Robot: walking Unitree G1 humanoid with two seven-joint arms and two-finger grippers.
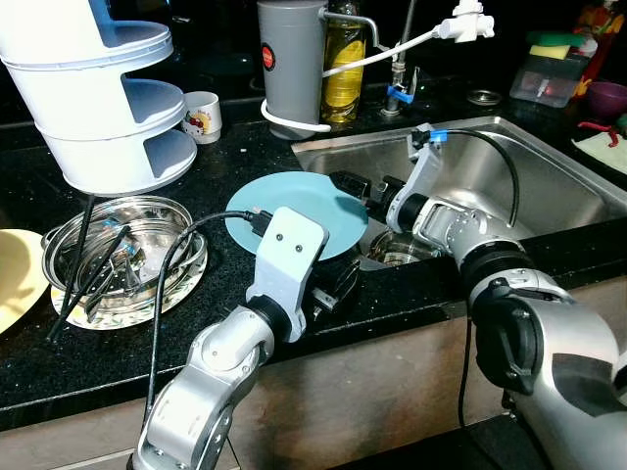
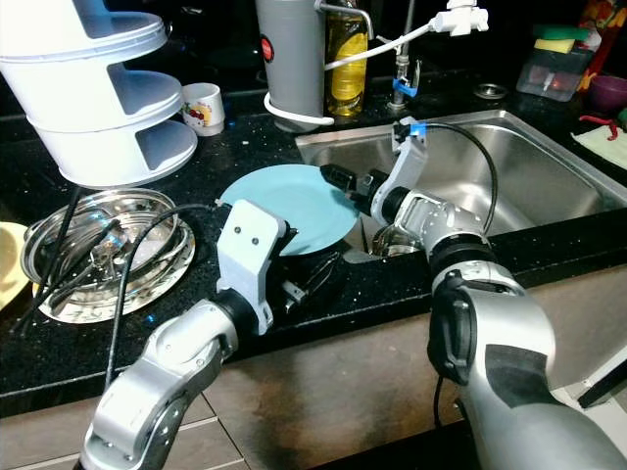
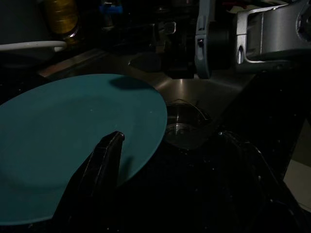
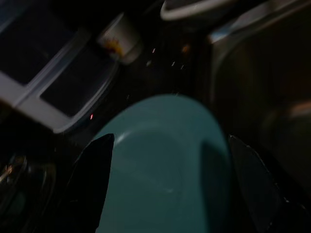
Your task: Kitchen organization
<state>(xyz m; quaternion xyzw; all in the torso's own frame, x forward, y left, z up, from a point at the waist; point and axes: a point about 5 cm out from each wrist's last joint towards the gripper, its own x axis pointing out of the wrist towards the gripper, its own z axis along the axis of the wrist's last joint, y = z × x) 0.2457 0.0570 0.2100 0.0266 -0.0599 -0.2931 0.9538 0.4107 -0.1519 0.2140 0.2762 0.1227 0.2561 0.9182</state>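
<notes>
Teal plate flat, overhanging sink edge

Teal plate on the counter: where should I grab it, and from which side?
Take the plate by the rim that overhangs the sink, coming in from the sink side. It lies flat on the counter, so only that overhanging edge lets a finger slip beneath. The right gripper is already there, open.

Round teal plate, flat on black counter, right edge overhanging steel sink rim.
</notes>
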